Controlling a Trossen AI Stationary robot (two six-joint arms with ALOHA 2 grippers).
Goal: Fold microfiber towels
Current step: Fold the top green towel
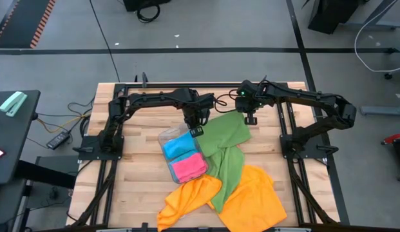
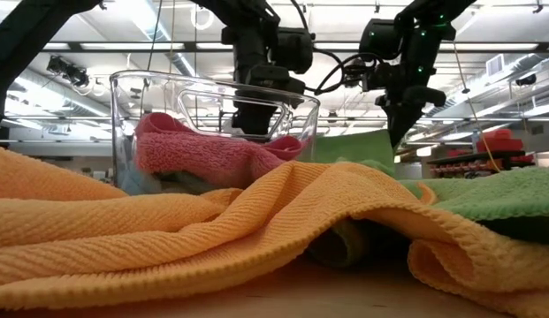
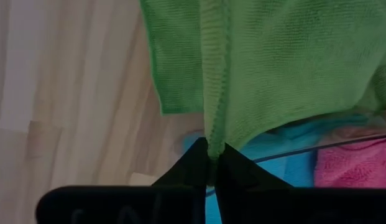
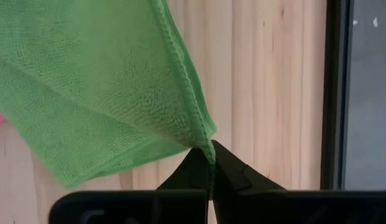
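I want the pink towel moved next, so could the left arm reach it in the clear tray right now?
Probably not yet. The left gripper is shut on a corner of the green towel, as is the right gripper, so it isn't free. The pink towel lies uncovered in the clear tray, close by.

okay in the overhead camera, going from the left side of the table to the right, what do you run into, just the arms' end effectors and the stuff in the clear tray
Clear tray holding the blue towel and pink towel → left end effector, shut on an edge of the green towel → right end effector, shut on the green towel's far corner.
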